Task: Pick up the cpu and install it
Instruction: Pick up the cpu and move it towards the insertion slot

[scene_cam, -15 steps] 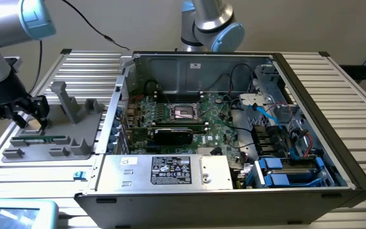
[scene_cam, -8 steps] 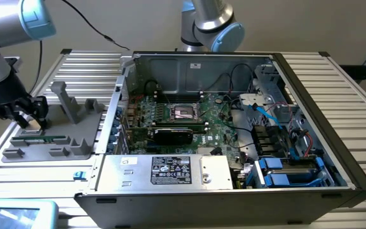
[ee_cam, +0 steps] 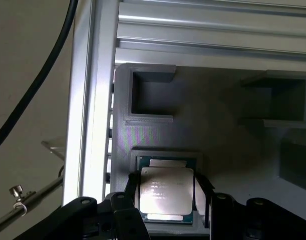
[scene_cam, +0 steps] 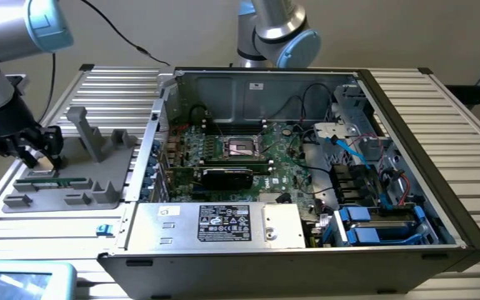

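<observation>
The arm stands at the exterior view's left, its gripper lowered over a grey holder that rests on the ribbed metal table. The wrist view looks down between the two black fingers onto the cpu. This is a flat square chip with a shiny silver top and a thin green rim, and it lies level in a shallow framed pocket of the holder. The fingers stand one on each of two opposite edges of the cpu. They are closed in against it and kept partly apart by its width; the near finger overlaps the chip's edge and the other sits tight beside the opposite edge. The chip is gripped but rests in its pocket, with the printed face upward. A square pocket is moulded into the holder just beside the cpu's pocket. A memory stick lies in a slot of the holder, near the gripper and apart from it. A black cable runs past the table's edge. The open case lies on its side at the centre of the table, just beside the holder. Inside it the green board is exposed, and the metal-framed socket sits near its middle, well apart from the cpu. A second arm rises behind the case.
</observation>
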